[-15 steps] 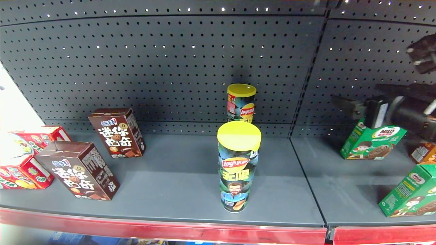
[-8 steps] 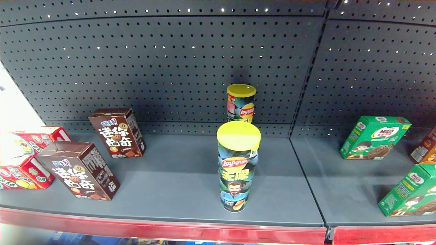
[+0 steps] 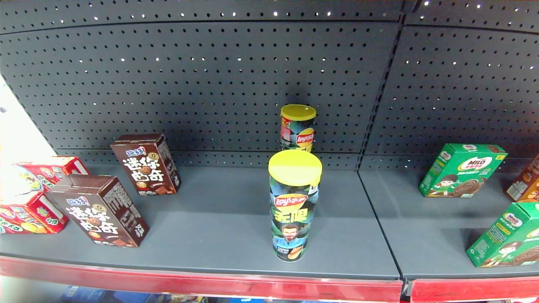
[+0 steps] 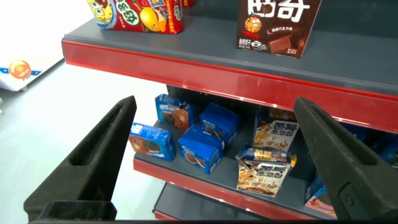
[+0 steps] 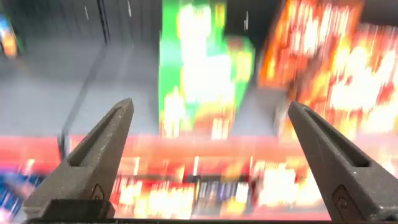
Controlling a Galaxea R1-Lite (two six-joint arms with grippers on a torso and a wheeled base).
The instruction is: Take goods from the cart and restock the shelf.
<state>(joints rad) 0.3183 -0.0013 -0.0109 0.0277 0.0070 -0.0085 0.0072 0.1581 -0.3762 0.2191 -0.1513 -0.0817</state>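
Observation:
Two chip cans with yellow lids stand on the grey shelf (image 3: 219, 227): one near the front edge (image 3: 294, 206), one at the back panel (image 3: 297, 127). Two brown cookie boxes (image 3: 99, 210) (image 3: 146, 163) stand to the left, green boxes (image 3: 461, 169) (image 3: 505, 235) to the right. My left gripper (image 4: 214, 162) is open and empty, below and in front of the shelf's red front lip (image 4: 236, 78). My right gripper (image 5: 211, 162) is open and empty, facing a blurred green box (image 5: 196, 81) on the shelf.
Red snack boxes (image 3: 29, 198) sit at the shelf's far left. A lower shelf holds blue boxes (image 4: 199, 134) and brown-and-cream boxes (image 4: 270, 165). An orange-red box (image 3: 524, 183) stands at the far right. Bare shelf lies on both sides of the front can.
My right arm, seen at the right edge of the head view one second ago, has withdrawn out of that view. The goods on the shelf have not moved.

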